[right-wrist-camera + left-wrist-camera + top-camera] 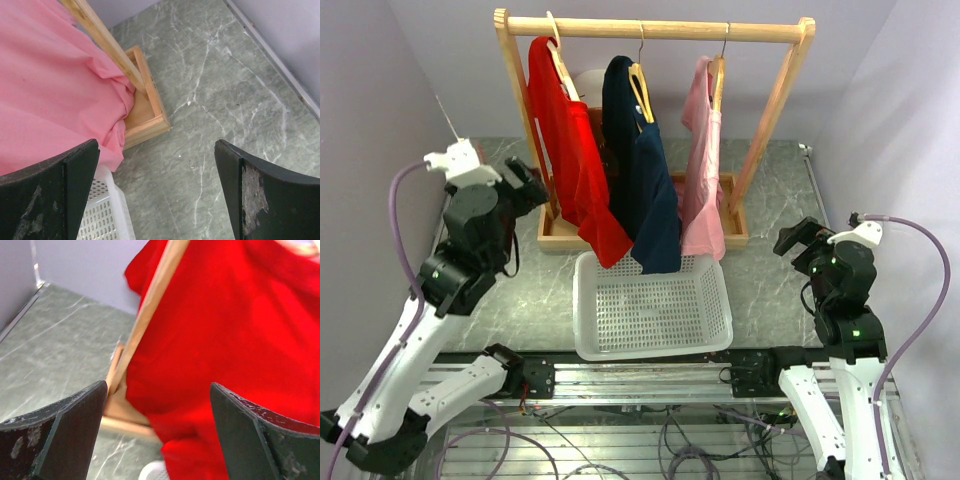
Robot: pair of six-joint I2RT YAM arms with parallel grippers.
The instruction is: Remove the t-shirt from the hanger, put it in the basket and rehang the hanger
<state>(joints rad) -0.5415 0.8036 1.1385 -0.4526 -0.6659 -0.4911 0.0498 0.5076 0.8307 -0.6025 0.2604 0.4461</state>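
Observation:
Three t-shirts hang on wooden hangers from a wooden rack [650, 29]: a red one [577, 160] at the left, a navy one [642, 170] in the middle, a pink one [703, 185] at the right. My left gripper [534, 183] is open and empty, raised beside the rack's left post, facing the red t-shirt [225, 330]. My right gripper [796, 240] is open and empty, raised at the right of the rack, with the pink t-shirt [50, 85] at its left.
A white perforated basket [650, 305] stands on the marble table in front of the rack, under the shirt hems. The rack's wooden base tray [147, 107] sits behind it. Purple walls close in on the left, right and back.

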